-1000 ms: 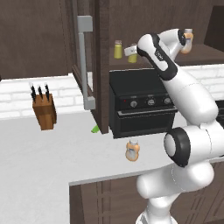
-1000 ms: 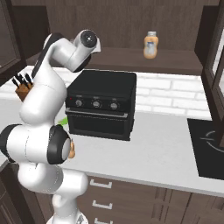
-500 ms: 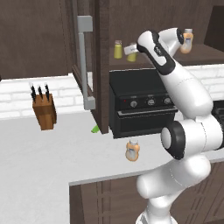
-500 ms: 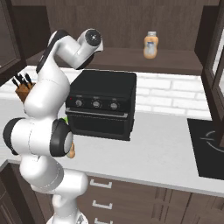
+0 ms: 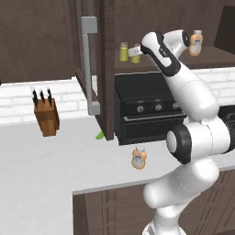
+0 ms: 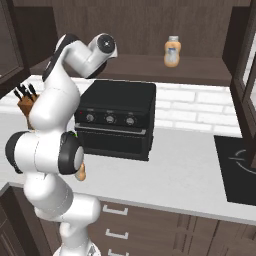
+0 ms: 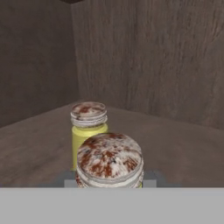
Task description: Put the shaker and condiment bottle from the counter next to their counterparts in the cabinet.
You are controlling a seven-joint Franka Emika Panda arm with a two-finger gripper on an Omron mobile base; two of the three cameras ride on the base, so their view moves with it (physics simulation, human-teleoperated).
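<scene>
My gripper (image 5: 133,53) is shut on the shaker (image 5: 137,56), a small yellow-green cylinder, and holds it over the cabinet (image 5: 107,69) shelf. In the hand view the shaker (image 7: 109,160) fills the near middle, its speckled cap towards me. The counterpart shaker (image 7: 89,126) stands upright on the shelf just behind it, seen on the left of the shelf (image 5: 123,51) from the base. One orange condiment bottle (image 5: 138,158) stands on the counter (image 5: 46,170) in front of the oven. Its twin (image 5: 196,43) stands on the shelf at the right (image 6: 172,51).
A black oven (image 5: 147,110) sits on the counter below the shelf. The open cabinet door with its long grey handle (image 5: 88,64) hangs left of the shelf. A knife block (image 5: 46,114) stands at the back left, a small green thing (image 5: 99,135) by the cabinet's side.
My hand has crept slightly up and towards the shelf's shaker with the shaker in it. Nothing else has moved.
</scene>
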